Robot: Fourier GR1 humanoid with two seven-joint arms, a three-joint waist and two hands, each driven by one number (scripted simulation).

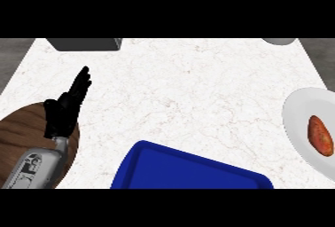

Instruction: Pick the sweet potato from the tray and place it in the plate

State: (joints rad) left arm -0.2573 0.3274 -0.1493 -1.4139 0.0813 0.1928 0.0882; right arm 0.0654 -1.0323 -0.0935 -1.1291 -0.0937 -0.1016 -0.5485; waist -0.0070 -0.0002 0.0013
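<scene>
The sweet potato (321, 135) lies on the white plate (297, 111) at the counter's right edge, apart from the blue tray (189, 170) at the front edge. The left hand (68, 106) rests open, fingers straight, holding nothing, near the left edge beside a wooden board (20, 128); the right hand is out of view. With the plate so close to that edge, a returning arm might nudge it.

Sweet potato (321, 135): orange-red, elongated, tapered ends, lying flat on the plate, long axis running roughly top to bottom of the view, slightly tilted. Plate (297, 115): white, round, at the right edge of the table, partly cut off by the view's edge; potato sits near its centre. Tray (189, 170): blue, rectangular, raised rim, rotated at an angle, at the bottom centre, lower part cut off. Tray and plate well apart.
</scene>
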